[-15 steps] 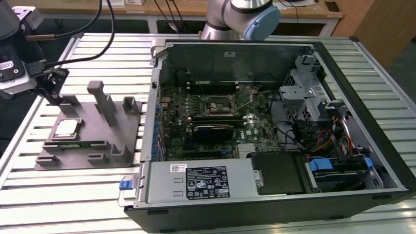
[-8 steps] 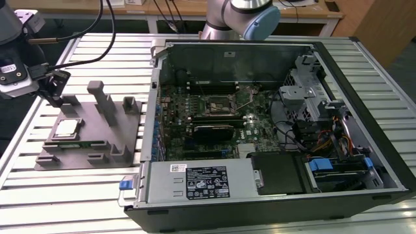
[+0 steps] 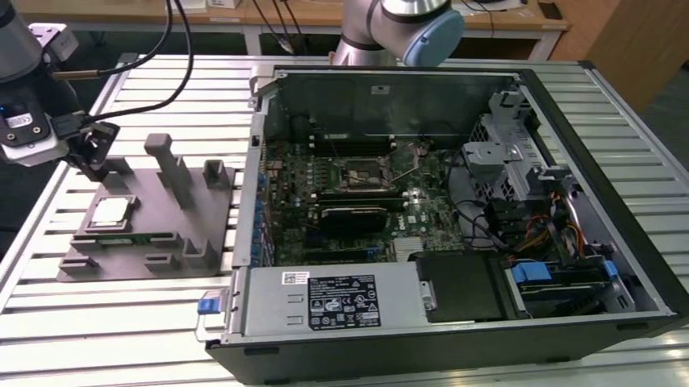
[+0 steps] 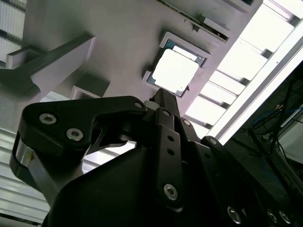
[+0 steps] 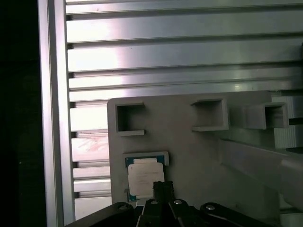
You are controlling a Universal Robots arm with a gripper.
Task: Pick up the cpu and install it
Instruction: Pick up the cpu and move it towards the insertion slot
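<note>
While the claw (image 3: 95, 165) hangs above the grey tray (image 3: 119, 270), the cpu (image 3: 111, 212) lies flat just beneath, slightly nearer; the claw is closed

The support is a table (image 3: 140, 89) made of long silver metal slats with narrow grooves between them. A flat grey holder plate (image 3: 210, 214), with raised blocks and posts on it, lies directly on the slats toward the exterior view's left. An open black computer case (image 3: 323, 355) lies on its side just beside the plate, toward the exterior view's right; whether the two touch, I cannot tell.
</note>
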